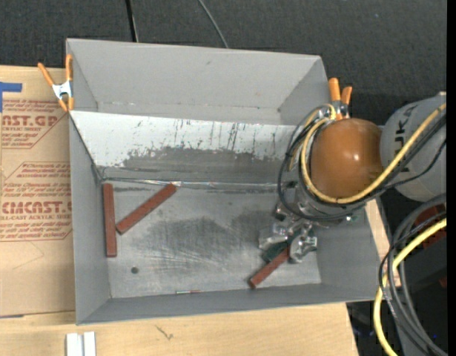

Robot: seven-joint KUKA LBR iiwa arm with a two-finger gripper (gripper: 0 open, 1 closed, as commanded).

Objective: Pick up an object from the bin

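My gripper (290, 245) is low in the bin's front right part, under the arm's orange dome. A reddish-brown flat stick (268, 272) lies slanted just below it, its upper end reaching up between or beneath the metal fingers. Whether the fingers clasp that end I cannot make out. A small dark green piece (275, 251) shows right beside the fingers, partly hidden by them.
Two more reddish-brown sticks lie on the bin's left side: one upright along the left wall (109, 219), one slanted (145, 208) leaning towards it. The arm and its yellow cables cover the bin's right wall.
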